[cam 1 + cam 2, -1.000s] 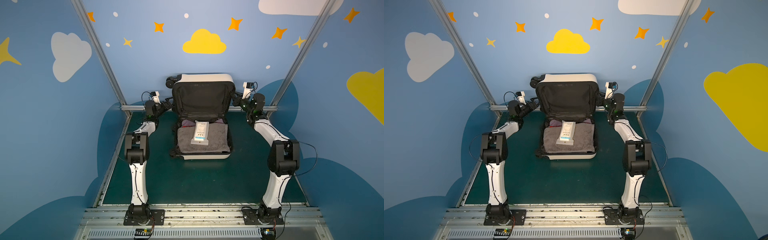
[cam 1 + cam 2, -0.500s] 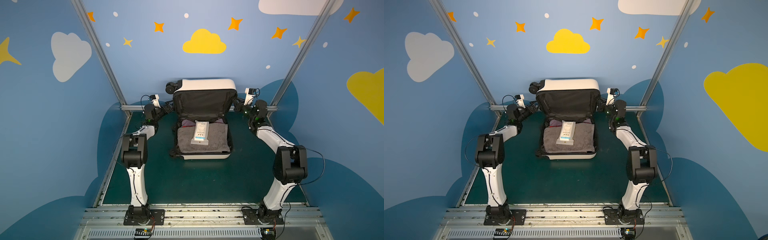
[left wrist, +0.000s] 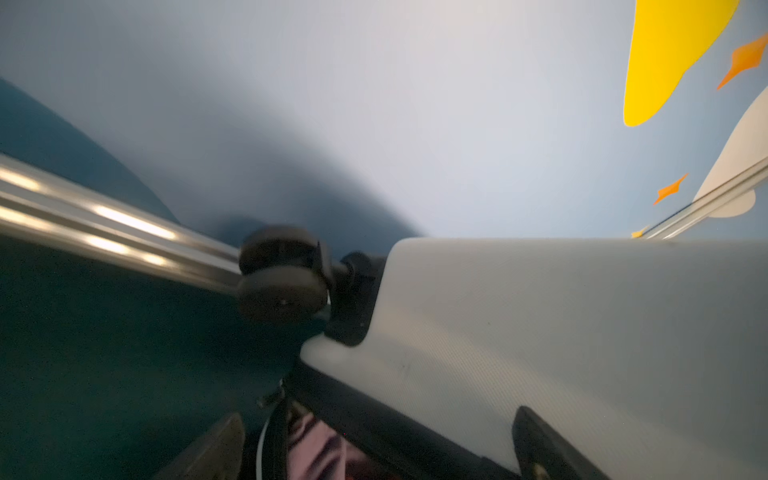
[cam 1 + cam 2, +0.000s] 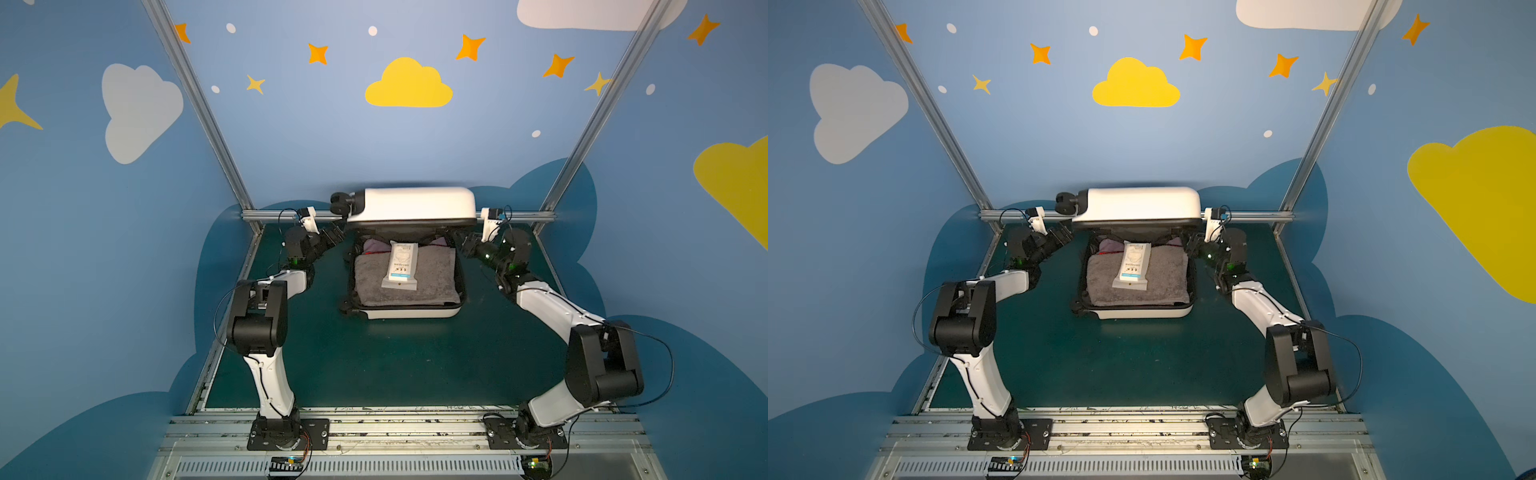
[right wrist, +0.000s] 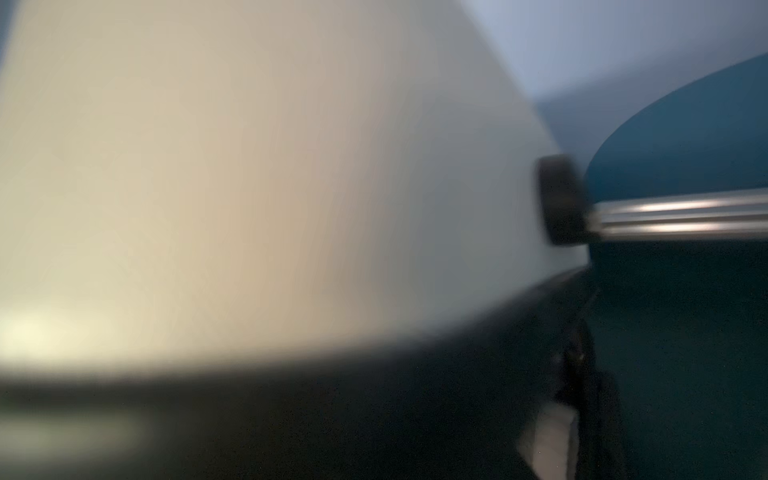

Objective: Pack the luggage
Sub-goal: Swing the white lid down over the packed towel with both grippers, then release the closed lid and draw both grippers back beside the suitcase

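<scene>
Table: the green mat (image 4: 395, 361) carries the luggage in the middle, towards the back wall, where both arms can reach its sides.
Luggage: the cream hard-shell suitcase (image 4: 409, 311) lies open on its base; packing looks done, and closing looks like the step in hand.
Lid: the lid (image 4: 409, 208) leans forward over the rear of the base, neither upright nor shut, and its top edge is blurred.
Grey towel: the towel (image 4: 432, 276) is folded flat to fill the base, so the lid should clear it.
White packet: the packet (image 4: 401, 266) lies lengthwise on the towel, with its far end just short of the lid.
Left gripper: the left gripper (image 4: 336, 236) sits at the lid's wheel-side edge. In the left wrist view its fingers (image 3: 548, 444) are spread wide, with the lid's rim between them, probably to guide rather than pinch.
Right gripper: the right gripper (image 4: 460, 243) is tucked under the lid's opposite corner. The wrist view is too blurred to tell whether its jaws are apart.
Pink garment: the garment (image 4: 374, 246) is tucked in behind the towel, close to the hinge.
</scene>
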{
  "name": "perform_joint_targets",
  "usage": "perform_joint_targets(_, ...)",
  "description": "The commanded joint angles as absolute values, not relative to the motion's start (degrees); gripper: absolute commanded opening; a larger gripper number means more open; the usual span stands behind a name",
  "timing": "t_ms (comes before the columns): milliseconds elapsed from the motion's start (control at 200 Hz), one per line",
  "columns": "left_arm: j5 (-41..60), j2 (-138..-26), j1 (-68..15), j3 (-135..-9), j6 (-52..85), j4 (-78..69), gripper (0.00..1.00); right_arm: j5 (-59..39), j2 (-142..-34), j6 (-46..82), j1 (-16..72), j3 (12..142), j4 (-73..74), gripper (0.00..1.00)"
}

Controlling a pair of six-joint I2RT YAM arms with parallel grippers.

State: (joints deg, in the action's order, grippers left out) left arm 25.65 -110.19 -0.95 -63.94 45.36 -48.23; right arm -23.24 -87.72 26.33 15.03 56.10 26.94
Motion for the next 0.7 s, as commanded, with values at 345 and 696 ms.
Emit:
perform_joint_targets(345, 14.9, -91.4, 5.5, -44.5, 47.3, -38.3, 1.00, -14.7, -65.5, 30.1, 16.4, 41.0, -8.1, 0.67)
perform_joint_targets(696, 18.9, -82.7, 6.1, -47.8, 39.6, -26.1, 0.99, -12.9, -45.0, 32.2, 17.2, 32.9, -13.2, 0.67)
